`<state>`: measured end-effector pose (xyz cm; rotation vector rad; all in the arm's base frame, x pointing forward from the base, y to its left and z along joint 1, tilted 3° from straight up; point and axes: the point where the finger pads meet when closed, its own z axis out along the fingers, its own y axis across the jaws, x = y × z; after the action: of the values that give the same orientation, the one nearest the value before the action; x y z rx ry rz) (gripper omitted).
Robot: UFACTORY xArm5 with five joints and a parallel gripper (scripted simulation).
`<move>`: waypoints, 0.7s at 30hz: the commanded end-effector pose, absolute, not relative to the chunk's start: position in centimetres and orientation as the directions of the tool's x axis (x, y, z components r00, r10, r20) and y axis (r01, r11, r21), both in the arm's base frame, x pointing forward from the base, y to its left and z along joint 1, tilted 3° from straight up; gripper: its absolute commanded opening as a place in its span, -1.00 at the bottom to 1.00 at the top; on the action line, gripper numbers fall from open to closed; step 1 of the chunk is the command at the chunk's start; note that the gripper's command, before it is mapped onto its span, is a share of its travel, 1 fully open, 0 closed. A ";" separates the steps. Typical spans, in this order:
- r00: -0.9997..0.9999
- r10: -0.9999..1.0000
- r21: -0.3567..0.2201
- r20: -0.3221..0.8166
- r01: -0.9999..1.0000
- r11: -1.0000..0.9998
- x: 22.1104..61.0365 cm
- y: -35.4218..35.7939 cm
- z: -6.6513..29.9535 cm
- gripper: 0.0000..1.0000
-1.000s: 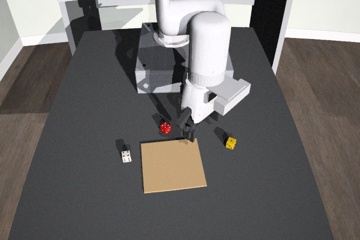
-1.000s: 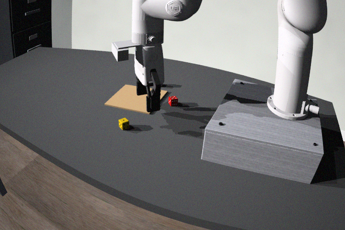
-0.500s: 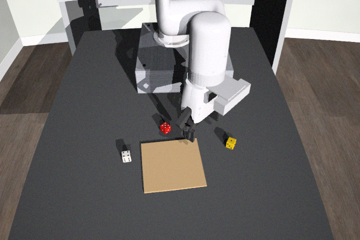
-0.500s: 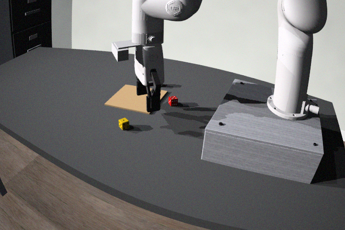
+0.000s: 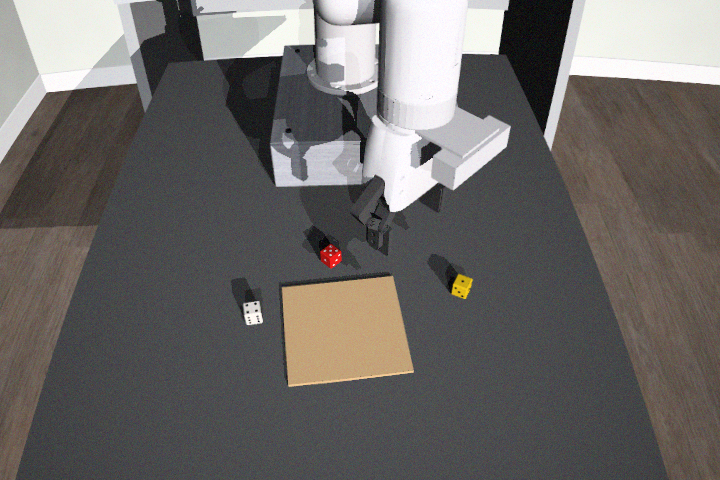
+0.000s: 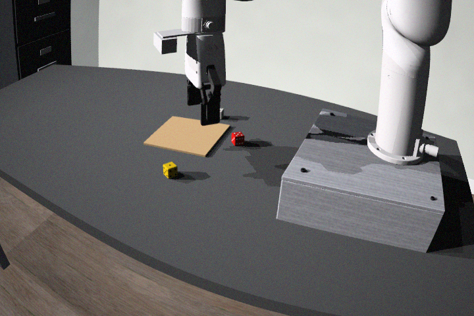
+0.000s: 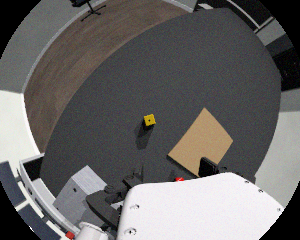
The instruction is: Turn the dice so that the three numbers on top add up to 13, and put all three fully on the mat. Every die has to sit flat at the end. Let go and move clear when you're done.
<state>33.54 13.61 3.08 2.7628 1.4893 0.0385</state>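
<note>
A tan square mat (image 5: 344, 339) (image 6: 178, 135) (image 7: 200, 140) lies flat on the dark table. All three dice sit flat on the table, off the mat. The red die (image 5: 331, 255) (image 6: 237, 138) is just behind the mat's back edge. The white die (image 5: 252, 313) is left of the mat; in the exterior view it (image 6: 221, 111) is mostly hidden behind the fingers. The yellow die (image 5: 461, 286) (image 6: 170, 170) (image 7: 149, 120) is to the mat's right. My gripper (image 5: 375, 229) (image 6: 207, 117) is open and empty. It hangs in the air near the mat's back edge, to the right of the red die.
The arm's grey base block (image 5: 310, 141) (image 6: 361, 193) stands at the back of the table (image 5: 145, 396). A dark cabinet (image 6: 39, 33) stands past the table's far side. The table edges drop to a wooden floor (image 5: 683, 226).
</note>
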 end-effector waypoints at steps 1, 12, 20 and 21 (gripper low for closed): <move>0.549 0.835 0.014 0.020 0.835 -0.550 33.4 13.5 7.1 1.00; 0.549 0.835 0.014 0.020 0.835 -0.550 33.3 13.5 8.8 1.00; 0.452 0.892 0.019 0.026 0.892 -0.452 33.9 16.4 8.6 1.00; 0.398 0.917 0.023 0.028 0.917 -0.399 34.1 18.0 8.5 1.00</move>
<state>33.33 14.28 8.65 2.7358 1.5388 0.0356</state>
